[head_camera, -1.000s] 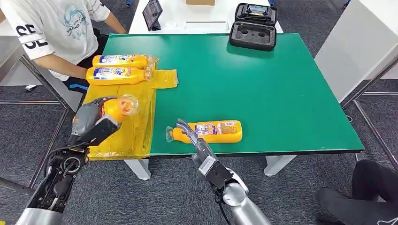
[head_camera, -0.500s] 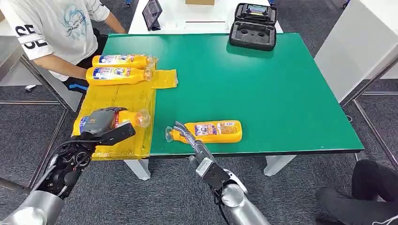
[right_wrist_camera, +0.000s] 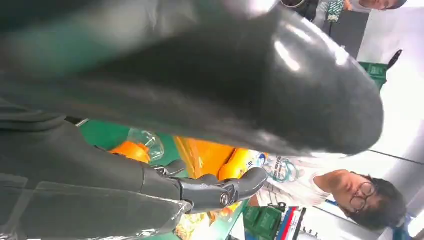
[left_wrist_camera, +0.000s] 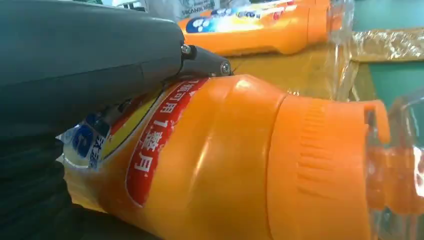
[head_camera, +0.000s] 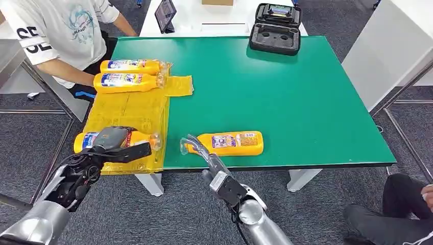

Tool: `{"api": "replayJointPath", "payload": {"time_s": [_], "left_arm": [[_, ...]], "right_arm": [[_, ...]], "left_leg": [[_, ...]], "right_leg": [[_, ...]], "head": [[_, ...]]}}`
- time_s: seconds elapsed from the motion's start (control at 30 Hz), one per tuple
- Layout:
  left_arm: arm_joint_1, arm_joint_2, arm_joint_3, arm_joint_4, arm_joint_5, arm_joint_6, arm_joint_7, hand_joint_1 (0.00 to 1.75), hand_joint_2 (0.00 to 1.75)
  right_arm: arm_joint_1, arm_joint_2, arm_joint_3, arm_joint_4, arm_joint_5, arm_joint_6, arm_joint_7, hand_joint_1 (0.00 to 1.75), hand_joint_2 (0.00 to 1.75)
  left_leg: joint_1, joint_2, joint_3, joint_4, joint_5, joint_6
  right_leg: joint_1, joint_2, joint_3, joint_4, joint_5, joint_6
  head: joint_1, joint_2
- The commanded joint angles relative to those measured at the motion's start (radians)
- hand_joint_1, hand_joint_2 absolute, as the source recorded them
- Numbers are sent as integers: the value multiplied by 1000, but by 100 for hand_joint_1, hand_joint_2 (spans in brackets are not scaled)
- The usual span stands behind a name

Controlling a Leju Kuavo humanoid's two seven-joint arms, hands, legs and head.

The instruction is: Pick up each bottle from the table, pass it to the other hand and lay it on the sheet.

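Note:
My left hand grips an orange bottle that lies low over the front end of the yellow sheet, its clear cap pointing right. In the left wrist view the thumb lies across this bottle. A second orange bottle lies on the green table near its front edge. My right hand reaches in from below with fingers extended beside that bottle's clear cap, holding nothing. The right wrist view shows the fingers near the cap.
Two more orange bottles lie at the sheet's far end. A person in a white shirt sits at the table's far left corner. A black case stands at the back. A white cabinet is on the right.
My left hand has come down and toward me with the bottle, turning it from tilted up to lying flat over the sheet's front. My right hand drew back slightly toward the table edge.

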Motion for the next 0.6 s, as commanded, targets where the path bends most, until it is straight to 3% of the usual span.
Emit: {"api": "replayJointPath", "payload": {"time_s": [0.03,0.2,0.27,0.6], "left_arm": [[-71,10,-58,107,-3,-11,-1,175,175],[-71,10,-58,107,-3,-11,-1,175,175],[-107,15,-86,197,-39,-107,23,175,175],[-175,18,-88,303,-34,-173,-26,175,175]], "right_arm": [[-43,-9,18,77,-4,1,3,0,0],[-43,-9,18,77,-4,1,3,0,0],[-61,-5,28,116,-14,12,6,0,0],[-69,12,27,167,-26,9,0,0,0]], "left_leg": [[1,0,1,0,0,-1],[1,0,2,0,-1,-2],[2,0,2,0,-1,-2],[1,1,3,0,0,-2]], "right_leg": [[1,0,1,0,0,-1],[2,0,3,-1,0,-2],[2,0,2,-1,0,-2],[1,1,3,0,0,-1]], "head": [[0,0],[0,0],[0,0],[0,0]]}}
